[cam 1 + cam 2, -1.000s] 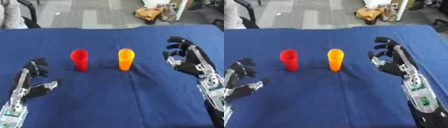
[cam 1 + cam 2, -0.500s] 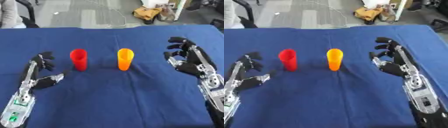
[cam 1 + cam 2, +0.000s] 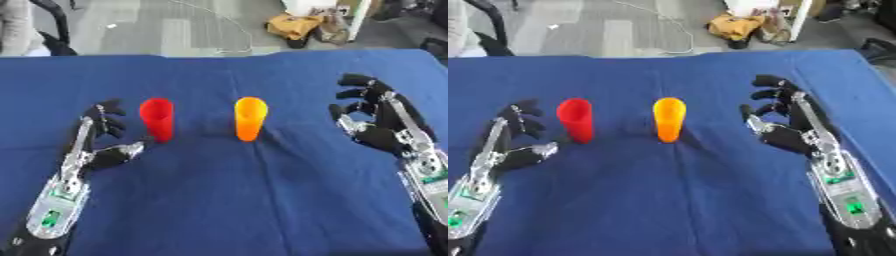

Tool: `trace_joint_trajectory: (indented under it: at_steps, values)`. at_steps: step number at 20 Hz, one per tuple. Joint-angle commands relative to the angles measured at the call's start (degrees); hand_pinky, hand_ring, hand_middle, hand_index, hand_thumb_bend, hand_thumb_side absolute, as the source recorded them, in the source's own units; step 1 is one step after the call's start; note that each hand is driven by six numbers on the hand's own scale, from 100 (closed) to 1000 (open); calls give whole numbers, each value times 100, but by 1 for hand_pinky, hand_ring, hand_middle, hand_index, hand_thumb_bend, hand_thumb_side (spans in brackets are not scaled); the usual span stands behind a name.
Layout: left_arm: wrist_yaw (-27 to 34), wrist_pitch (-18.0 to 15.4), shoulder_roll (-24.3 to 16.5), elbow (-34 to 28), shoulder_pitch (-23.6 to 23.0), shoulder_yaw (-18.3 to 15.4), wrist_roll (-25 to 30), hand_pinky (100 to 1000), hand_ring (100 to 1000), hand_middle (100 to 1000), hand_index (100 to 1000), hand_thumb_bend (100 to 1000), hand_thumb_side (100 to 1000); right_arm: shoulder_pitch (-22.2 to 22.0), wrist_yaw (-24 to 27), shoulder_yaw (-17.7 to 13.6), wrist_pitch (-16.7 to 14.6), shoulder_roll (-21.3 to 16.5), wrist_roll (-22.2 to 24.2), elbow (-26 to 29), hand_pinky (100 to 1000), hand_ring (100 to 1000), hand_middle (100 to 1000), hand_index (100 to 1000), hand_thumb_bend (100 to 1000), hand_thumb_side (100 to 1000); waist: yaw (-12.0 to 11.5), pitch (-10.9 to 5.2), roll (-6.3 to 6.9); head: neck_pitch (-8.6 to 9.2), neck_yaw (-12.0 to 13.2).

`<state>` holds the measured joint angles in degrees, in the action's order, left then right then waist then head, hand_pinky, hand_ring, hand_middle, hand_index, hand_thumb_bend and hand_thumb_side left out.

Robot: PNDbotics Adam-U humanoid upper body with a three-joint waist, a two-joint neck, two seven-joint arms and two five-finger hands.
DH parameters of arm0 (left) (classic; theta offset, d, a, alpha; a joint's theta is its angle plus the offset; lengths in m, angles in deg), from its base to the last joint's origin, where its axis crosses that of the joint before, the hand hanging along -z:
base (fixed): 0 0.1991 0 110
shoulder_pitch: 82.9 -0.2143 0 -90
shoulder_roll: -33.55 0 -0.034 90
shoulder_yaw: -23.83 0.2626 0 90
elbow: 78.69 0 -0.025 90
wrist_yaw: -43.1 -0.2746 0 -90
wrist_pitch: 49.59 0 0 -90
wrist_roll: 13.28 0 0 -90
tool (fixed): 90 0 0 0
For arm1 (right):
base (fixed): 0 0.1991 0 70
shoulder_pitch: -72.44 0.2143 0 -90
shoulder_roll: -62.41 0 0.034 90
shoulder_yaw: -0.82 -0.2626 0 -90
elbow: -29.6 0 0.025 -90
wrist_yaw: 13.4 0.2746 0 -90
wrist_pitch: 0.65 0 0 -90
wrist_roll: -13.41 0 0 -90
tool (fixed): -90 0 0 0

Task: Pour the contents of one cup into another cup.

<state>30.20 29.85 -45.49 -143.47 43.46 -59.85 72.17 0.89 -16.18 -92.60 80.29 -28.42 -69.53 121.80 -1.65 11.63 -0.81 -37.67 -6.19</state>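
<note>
Left hand (image 3: pixel 96 150) is sitting open right beside the red cup (image 3: pixel 158 119) on the bench (image 3: pixel 227 200), so I'd say wrap the fingers mid-cup and keep it upright, while the open right hand (image 3: pixel 385 130) is hanging near the orange cup (image 3: pixel 249 118).

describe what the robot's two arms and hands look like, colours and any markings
Both hands, left hand and right hand, have black fingers and palms with silver metal links running along them. The forearms are silver-grey and flat-topped, each carrying a small green patch, like a circuit board or light. Further back the arms are black.
</note>
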Motion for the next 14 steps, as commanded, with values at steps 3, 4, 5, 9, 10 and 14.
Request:
trace_joint_trajectory:
  at_steps: [3, 4, 5, 9, 10, 14]
  values:
    - [-5, -84, 72, 237, 264, 39, 25, 492, 552, 632, 845, 701, 100, 94, 62, -2, -18, -59, 23, 47, 581, 755, 791, 861, 280, 221, 10, -67, -12, 68, 29]
    - [6, -95, 86, 278, 295, 47, 28, 492, 552, 632, 850, 700, 100, 96, 63, 0, -18, -58, 24, 47, 581, 755, 791, 861, 280, 221, 11, -64, -14, 73, 31]
    - [10, -102, 101, 316, 332, 53, 28, 491, 551, 632, 853, 700, 100, 100, 63, 3, -19, -57, 27, 48, 581, 755, 791, 861, 280, 221, 13, -59, -18, 80, 33]
    - [21, -129, 157, 451, 466, 65, 18, 490, 550, 633, 861, 703, 100, 112, 66, 9, -23, -55, 35, 47, 581, 755, 791, 862, 280, 222, 26, -46, -33, 93, 49]
    - [22, -137, 163, 469, 478, 65, 16, 490, 550, 633, 861, 703, 100, 113, 67, 9, -24, -55, 36, 47, 581, 755, 791, 862, 280, 222, 27, -45, -34, 93, 50]
    - [29, -139, 204, 560, 584, 83, 32, 488, 548, 634, 868, 703, 100, 120, 68, 14, -27, -50, 42, 46, 581, 756, 791, 862, 279, 222, 61, -28, -44, 100, 69]
